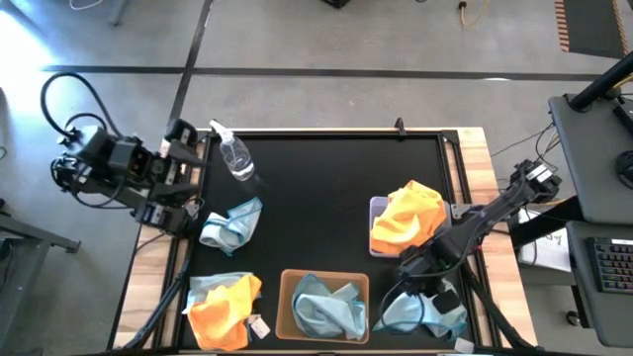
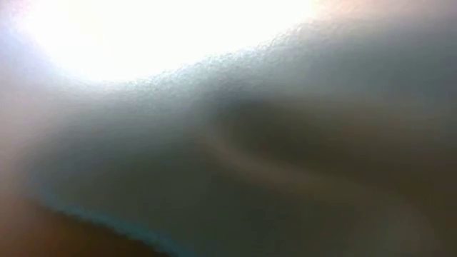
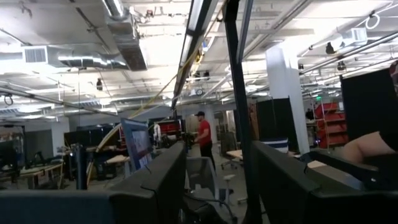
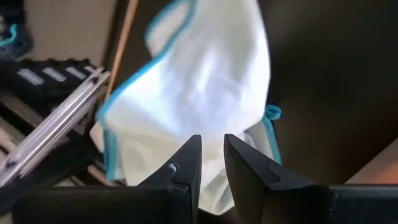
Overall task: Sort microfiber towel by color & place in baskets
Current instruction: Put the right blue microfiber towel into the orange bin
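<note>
1. The floor [image 1: 326, 40] around the bench is grey concrete, crossed by dark seams, one running along the 12 o'clock side of the high view.
2. The bench [image 1: 336, 198] has a black top with pale wooden edges showing at 3 and 9 o'clock.
3. At 3 o'clock stands a dark desk [image 1: 593, 148] with a keyboard [image 1: 613, 267] on it.
4. Bright glare falls on the floor at 10 o'clock.
5. The left wrist view shows a large hall: a white ceiling [image 3: 74, 25] with ducts [image 3: 124, 37] and pipes, a white column [image 3: 286, 93], red shelving [image 3: 326, 121] far off, dark partitions.
6. A person in a red top [image 3: 203, 134] stands in the distance.
7. The low view is a blur of light and grey.
</note>
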